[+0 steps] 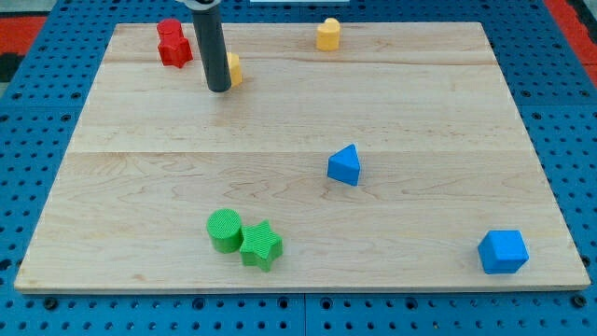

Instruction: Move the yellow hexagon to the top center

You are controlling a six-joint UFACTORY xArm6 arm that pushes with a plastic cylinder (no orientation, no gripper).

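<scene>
Pale wooden worktop (298, 121) on blue pegboard. No gripper; my tip (219, 90) touches a small yellow block (234, 69), upper left, mostly hidden. Another yellow block (327, 35) sits top centre; collision or glancing slip possible.

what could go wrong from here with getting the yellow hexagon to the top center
1. My tip sits at the view's left of a yellow block that the rod mostly hides; its shape cannot be confirmed, so it may not be the hexagon.
2. Another yellow block already stands near the top centre; a push toward the view's right could knock it off the board's top edge.
3. The red block stands close by the rod and could get bumped while repositioning.
</scene>
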